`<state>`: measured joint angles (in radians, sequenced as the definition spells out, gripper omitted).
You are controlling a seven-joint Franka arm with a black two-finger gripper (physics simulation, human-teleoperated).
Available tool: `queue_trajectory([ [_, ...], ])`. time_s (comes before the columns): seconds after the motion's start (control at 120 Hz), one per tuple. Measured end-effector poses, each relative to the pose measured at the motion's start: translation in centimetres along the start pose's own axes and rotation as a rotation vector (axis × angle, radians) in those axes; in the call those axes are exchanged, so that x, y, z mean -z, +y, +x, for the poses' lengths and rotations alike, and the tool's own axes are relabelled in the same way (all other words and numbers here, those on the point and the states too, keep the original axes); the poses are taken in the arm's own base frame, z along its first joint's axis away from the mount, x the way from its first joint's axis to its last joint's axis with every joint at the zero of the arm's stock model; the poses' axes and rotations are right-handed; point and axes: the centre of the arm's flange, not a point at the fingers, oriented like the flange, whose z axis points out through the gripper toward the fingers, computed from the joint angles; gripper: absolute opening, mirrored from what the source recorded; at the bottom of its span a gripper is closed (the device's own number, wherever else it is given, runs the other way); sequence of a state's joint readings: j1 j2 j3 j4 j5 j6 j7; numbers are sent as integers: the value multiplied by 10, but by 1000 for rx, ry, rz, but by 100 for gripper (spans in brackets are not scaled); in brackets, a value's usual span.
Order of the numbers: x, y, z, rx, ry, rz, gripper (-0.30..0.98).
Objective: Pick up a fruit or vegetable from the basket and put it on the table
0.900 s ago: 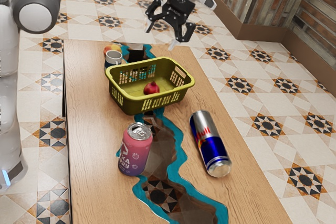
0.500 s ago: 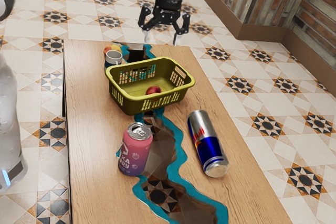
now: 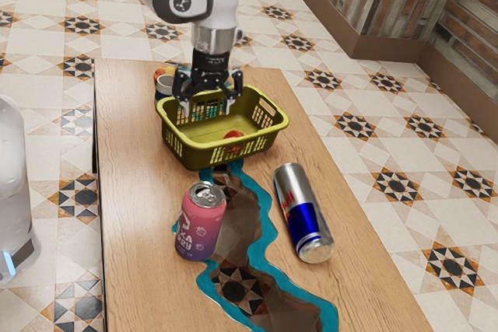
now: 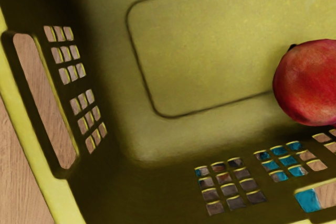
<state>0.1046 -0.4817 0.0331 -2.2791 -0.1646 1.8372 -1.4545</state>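
Fingers (image 3: 231,94) stand open over the yellow-green plastic basket (image 3: 194,146), where the round red fruit (image 3: 233,134) lies beside a slotted wall (image 4: 278,192). Center over it before you descend, clear of that wall.

Red pomegranate (image 4: 307,83) inside green basket (image 3: 224,145)

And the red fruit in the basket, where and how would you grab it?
From above, jaws on opposite sides of its round middle. The fruit sits close to one long wall of the basket, so I'd probably close along that wall, keeping both jaws out of the narrow gap.
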Motion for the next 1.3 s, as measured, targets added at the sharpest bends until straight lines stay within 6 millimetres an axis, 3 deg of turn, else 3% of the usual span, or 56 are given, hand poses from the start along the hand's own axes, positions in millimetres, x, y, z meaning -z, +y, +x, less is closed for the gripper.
queue_trajectory([
  [0.183,-7,5,9,-25,5,-41,69],
  [0.408,-15,20,71,65,16,-54,69],
  [0.533,-22,41,83,58,24,-52,69],
  [0.75,-51,62,82,25,16,-40,69],
  [0.883,-52,72,79,1,19,-59,69],
  [1.05,-44,65,44,-56,10,-96,69],
  [1.3,-46,63,46,-126,11,-114,69],
])
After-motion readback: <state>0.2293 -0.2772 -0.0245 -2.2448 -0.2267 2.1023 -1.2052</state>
